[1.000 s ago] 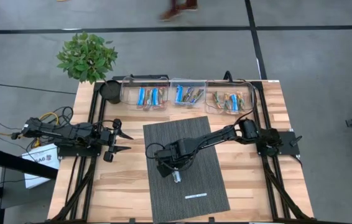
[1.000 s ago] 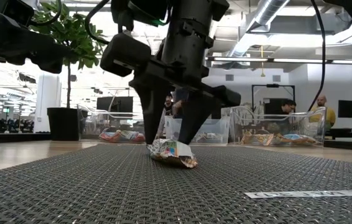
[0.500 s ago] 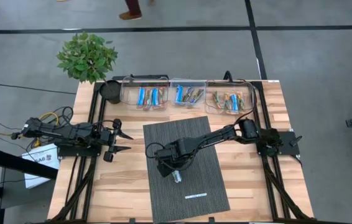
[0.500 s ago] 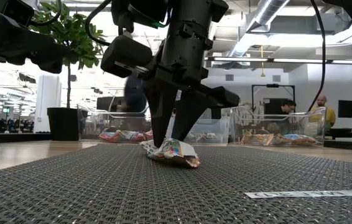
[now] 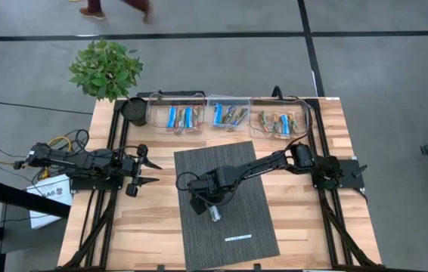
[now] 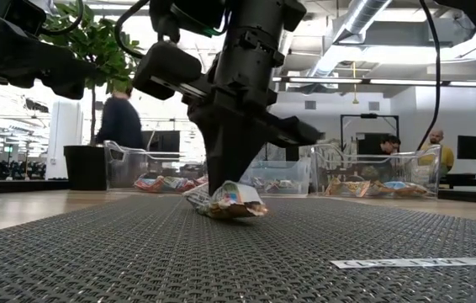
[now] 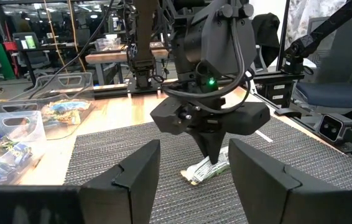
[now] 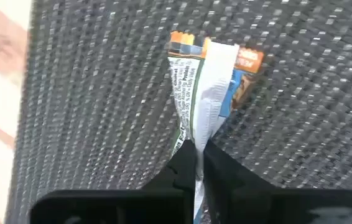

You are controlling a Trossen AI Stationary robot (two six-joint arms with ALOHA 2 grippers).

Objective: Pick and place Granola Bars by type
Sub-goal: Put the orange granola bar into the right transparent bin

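R gripper point(image 6: 225, 189) is down on the grey mat point(image 5: 252, 219) near table centre, fingers pinched tight on a silvery granola bar point(image 6: 225, 200); the wrist view shows the wrapper point(image 8: 204, 106) squeezed between both tips, its far end w/ orange print lying on the weave. From above, the bar point(image 5: 215, 214) sits at approx 5 o'clock of the gripper body. L gripper point(image 5: 147, 172) waits at the table's 9 o'clock side, fingers spread apart, nothing in them. Three clear bins point(image 5: 229, 113) at 12 o'clock hold other bars, blue and orange. A white strip point(image 5: 238, 238) lies on the mat toward 6 o'clock.
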